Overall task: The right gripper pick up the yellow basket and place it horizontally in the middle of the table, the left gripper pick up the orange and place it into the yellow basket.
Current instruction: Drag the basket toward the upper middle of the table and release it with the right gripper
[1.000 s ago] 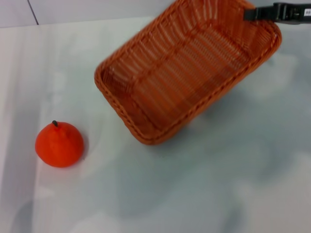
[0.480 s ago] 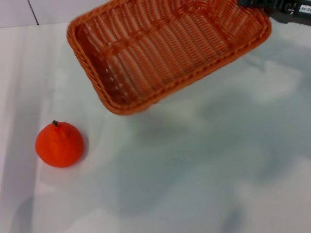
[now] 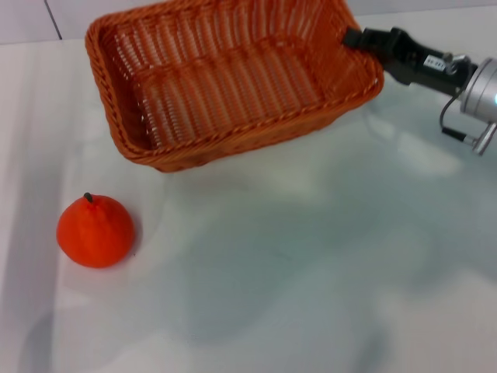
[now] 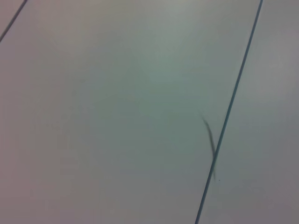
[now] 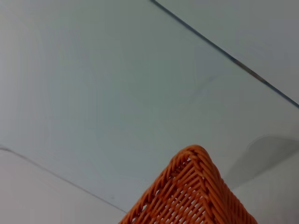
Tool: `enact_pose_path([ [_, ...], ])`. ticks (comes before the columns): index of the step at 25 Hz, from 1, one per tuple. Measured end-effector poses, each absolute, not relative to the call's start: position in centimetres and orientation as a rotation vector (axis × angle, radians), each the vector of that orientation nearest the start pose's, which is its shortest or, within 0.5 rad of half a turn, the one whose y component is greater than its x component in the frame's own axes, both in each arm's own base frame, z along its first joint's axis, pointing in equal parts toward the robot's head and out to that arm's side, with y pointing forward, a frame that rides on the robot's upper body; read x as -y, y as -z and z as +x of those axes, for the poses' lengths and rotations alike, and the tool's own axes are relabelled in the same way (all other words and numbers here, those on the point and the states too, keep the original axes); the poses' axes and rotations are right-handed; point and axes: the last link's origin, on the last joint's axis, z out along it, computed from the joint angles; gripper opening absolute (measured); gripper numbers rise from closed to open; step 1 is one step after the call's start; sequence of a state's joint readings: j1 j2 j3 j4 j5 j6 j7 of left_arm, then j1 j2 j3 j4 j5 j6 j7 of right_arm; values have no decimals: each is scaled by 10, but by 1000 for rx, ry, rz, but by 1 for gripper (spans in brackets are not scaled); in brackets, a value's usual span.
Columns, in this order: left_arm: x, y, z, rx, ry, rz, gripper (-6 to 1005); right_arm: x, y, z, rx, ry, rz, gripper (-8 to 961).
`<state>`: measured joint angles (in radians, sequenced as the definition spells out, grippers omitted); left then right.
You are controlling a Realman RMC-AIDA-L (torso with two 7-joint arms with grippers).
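Note:
The basket (image 3: 225,81), an orange-brown wicker one, is held nearly horizontal above the far middle of the white table (image 3: 311,272), its open side up and empty. My right gripper (image 3: 353,39) comes in from the right and is shut on the basket's right rim. A corner of the basket shows in the right wrist view (image 5: 191,196). The orange (image 3: 95,231) sits on the table at the left, in front of the basket and apart from it. The left gripper is out of view; the left wrist view shows only a pale surface with dark lines.
The table's far edge meets a pale wall behind the basket. The right arm's silver wrist (image 3: 481,93) with its cable hangs over the table's right side.
The right gripper has swung the basket left and turned it from a steep diagonal to nearly horizontal. The arm has come further into view. The orange has not moved.

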<state>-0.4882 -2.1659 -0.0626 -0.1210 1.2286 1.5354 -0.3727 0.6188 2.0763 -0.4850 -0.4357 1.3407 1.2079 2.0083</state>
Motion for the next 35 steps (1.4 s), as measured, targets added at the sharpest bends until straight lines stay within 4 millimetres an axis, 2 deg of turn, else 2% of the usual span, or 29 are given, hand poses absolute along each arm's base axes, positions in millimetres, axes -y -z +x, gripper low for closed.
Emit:
enact_pose_path([
  [3, -311, 1, -300, 629, 1131, -1226, 684, -381, 9, 283, 1668, 459, -1532, 212],
  [8, -311, 3, -303, 647, 1117, -1229, 685, -381, 15, 289, 1626, 492, -1557, 215],
  [33, -310, 3, -304, 658, 1114, -1219, 691, -375, 27, 297, 1569, 517, -1609, 227],
  [35, -309, 4, -304, 658, 1114, -1219, 692, -374, 27, 297, 1566, 510, -1609, 317],
])
